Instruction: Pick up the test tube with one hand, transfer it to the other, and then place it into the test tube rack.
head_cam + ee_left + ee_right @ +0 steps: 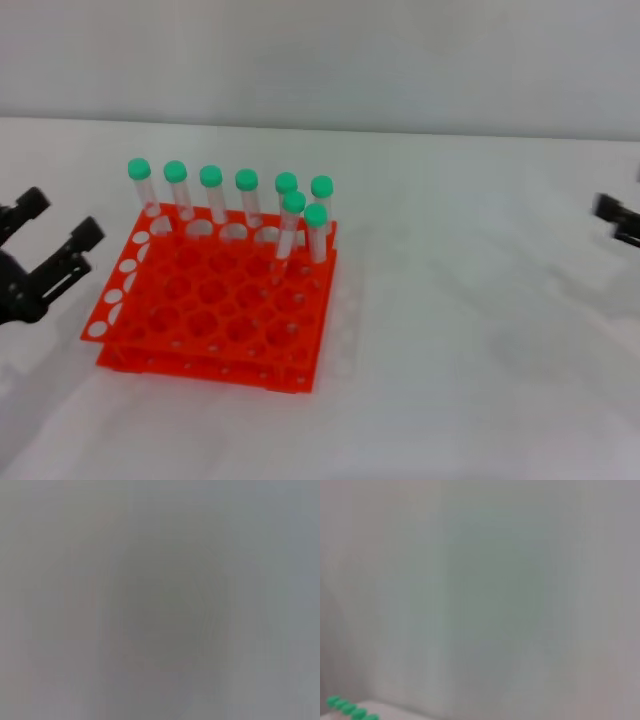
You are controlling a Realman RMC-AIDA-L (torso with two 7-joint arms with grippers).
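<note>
- Rack (210,300): the test tube rack is a square orange-red plastic block of two tiers, its top a grid of round holes, sitting on the pale matte table (480,330) left of centre.
- Eight slim clear tubes with round green caps stand in it: six in the far row and two one row nearer, at the right end.
- Which of them is the test tube of the task cannot be told; the nearest, rightmost one (316,232) stands upright, and its neighbour (288,228) leans a little.
- The left gripper (55,240), black and angular, sits at the left edge just beside the rack, its fingers spread apart and holding nothing.
- The right gripper (618,220) shows only as a dark piece at the right edge, well apart from the rack; it is open.
- The right wrist view shows a row of green caps (351,709) in one corner against a blank grey surface.
- The left wrist view is a featureless grey blur.
</note>
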